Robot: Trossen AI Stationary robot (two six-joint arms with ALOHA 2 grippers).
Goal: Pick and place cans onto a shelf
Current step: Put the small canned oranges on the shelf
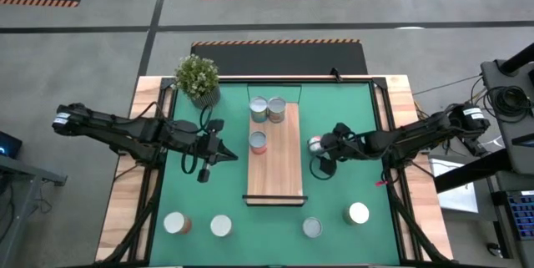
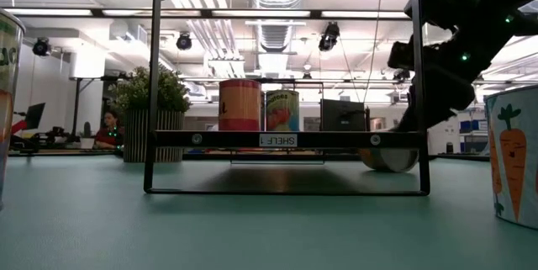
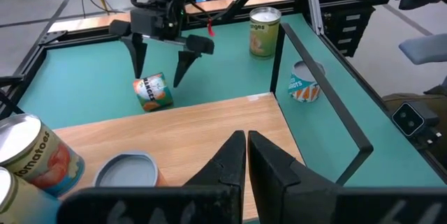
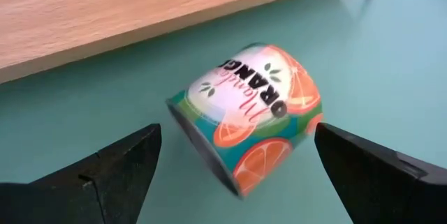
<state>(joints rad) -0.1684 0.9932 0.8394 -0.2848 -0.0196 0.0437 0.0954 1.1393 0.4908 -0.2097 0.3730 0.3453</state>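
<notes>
A can with an orange label [image 4: 248, 123] lies on its side on the green mat [image 4: 391, 56], just right of the light-wood shelf [image 1: 279, 168]; it also shows in the left wrist view [image 3: 152, 91]. My right gripper [image 4: 237, 137] is open above it, one finger on either side, not touching. Three cans stand on the shelf: two at its far end [image 1: 259, 109] [image 1: 276, 109] and one in front of them [image 1: 259, 142]. My left gripper [image 3: 246, 144] is shut and empty at the shelf's left side [image 1: 219, 153].
Several cans stand along the mat's near edge [image 1: 176, 223] [image 1: 220, 225] [image 1: 312, 228] [image 1: 359, 213]. A potted plant [image 1: 198, 78] stands at the far left corner. The shelf rests on a thin black frame [image 2: 155, 135] raised above the mat.
</notes>
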